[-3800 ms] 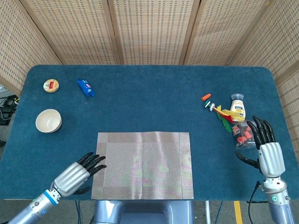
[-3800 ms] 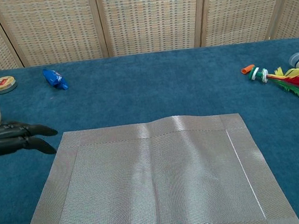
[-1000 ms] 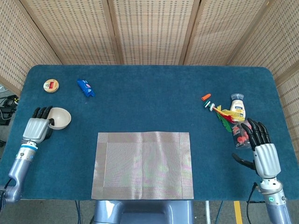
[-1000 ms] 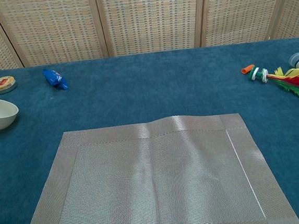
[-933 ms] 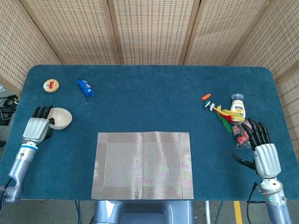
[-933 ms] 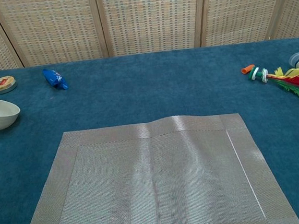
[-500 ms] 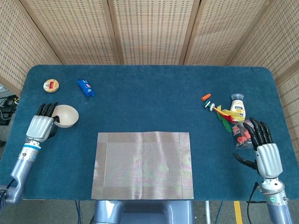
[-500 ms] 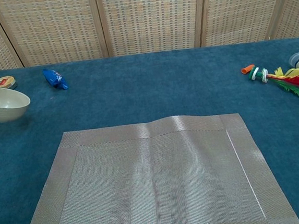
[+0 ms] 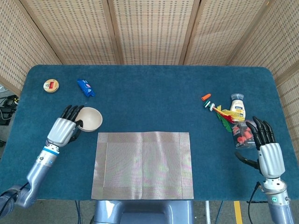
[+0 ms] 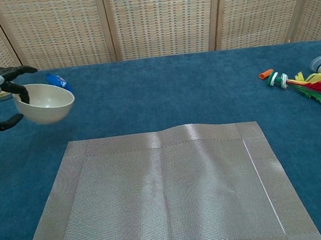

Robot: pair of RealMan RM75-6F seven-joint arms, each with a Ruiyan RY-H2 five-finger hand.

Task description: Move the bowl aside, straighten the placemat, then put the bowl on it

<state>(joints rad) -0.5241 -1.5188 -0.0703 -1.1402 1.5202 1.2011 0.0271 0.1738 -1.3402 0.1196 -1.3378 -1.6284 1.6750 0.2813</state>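
The left hand (image 9: 65,127) pinches the rim of the cream bowl (image 9: 90,118) and has carried it right from the table's left edge; the bowl now hangs above the cloth, just off the far-left corner of the placemat (image 9: 143,164). The right hand (image 9: 268,151) stays open, fingers spread, at the near right.

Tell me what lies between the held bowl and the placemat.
Nothing: only bare blue cloth separates the bowl in the left hand from the placemat, seen in both the head and chest views.
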